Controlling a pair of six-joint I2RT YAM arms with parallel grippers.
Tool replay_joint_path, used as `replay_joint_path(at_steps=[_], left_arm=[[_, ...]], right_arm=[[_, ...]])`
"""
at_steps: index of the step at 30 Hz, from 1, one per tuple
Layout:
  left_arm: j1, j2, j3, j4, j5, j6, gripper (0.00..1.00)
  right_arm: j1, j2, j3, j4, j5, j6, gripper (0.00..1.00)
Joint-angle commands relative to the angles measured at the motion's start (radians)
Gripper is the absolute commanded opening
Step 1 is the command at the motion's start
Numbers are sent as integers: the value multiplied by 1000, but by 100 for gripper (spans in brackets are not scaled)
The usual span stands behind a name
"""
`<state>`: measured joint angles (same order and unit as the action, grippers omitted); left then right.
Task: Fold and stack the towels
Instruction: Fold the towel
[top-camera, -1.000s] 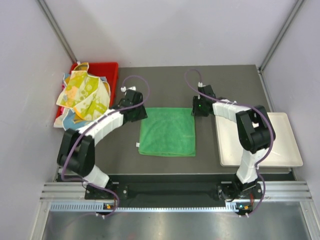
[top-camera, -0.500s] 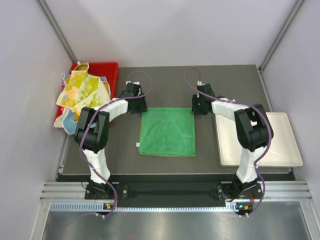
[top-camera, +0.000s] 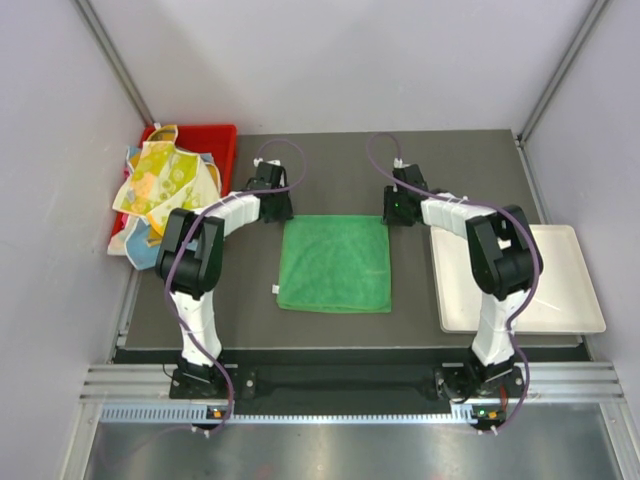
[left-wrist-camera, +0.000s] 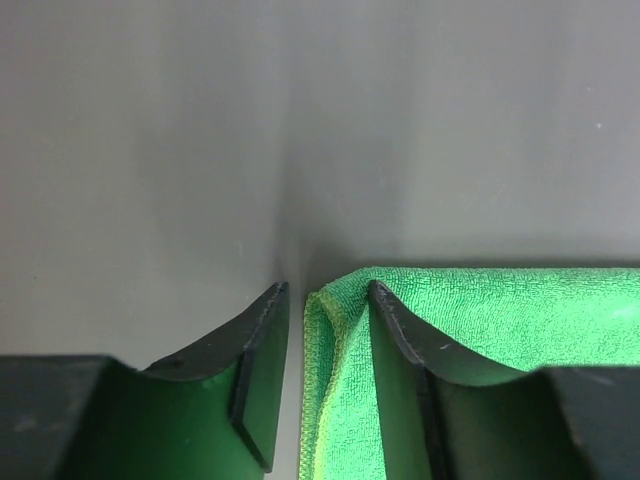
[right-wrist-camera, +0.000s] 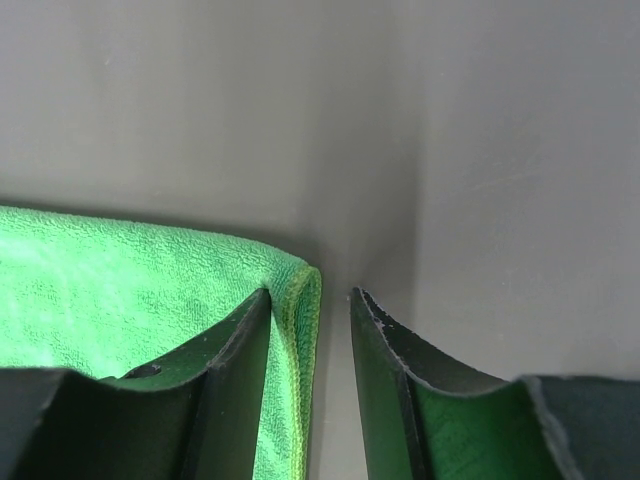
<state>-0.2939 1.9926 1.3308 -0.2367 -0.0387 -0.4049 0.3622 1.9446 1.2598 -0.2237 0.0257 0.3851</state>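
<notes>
A plain green towel (top-camera: 335, 263) lies flat in the middle of the dark mat. My left gripper (top-camera: 283, 212) is down at its far left corner, open. In the left wrist view, the left gripper (left-wrist-camera: 327, 290) has one finger on the mat and the other on the green towel (left-wrist-camera: 500, 310), the puckered corner between them. My right gripper (top-camera: 392, 215) is at the far right corner, open. In the right wrist view, the right gripper (right-wrist-camera: 310, 295) straddles the green towel (right-wrist-camera: 120, 270) edge the same way. More towels (top-camera: 165, 190), patterned yellow, are heaped in the bin.
A red bin (top-camera: 215, 135) stands at the back left, beside the left arm's elbow. A white tray (top-camera: 570, 290) lies at the right edge of the mat, beside the right arm. Grey walls close in on three sides.
My left arm has lowered its gripper at the towel's far left corner, and its jaws have narrowed a little. The right gripper has hardly moved.
</notes>
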Motion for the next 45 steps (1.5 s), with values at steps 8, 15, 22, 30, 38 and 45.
replay_joint_path(at_steps=[8, 15, 22, 30, 38, 45], left_arm=[[7, 29, 1, 10, 10, 5, 30], [16, 35, 5, 10, 16, 0, 24], [18, 37, 1, 17, 22, 0, 18], [25, 35, 5, 25, 22, -3, 13], [27, 38, 10, 27, 28, -9, 8], [29, 32, 19, 28, 7, -12, 0]], right_arm=[[-2, 19, 36, 12, 23, -9, 36], [-2, 31, 49, 14, 20, -17, 35], [0, 30, 50, 32, 8, -15, 33], [6, 43, 62, 41, -3, -11, 32], [12, 36, 56, 35, 10, -9, 25], [11, 11, 38, 52, 10, -20, 10]])
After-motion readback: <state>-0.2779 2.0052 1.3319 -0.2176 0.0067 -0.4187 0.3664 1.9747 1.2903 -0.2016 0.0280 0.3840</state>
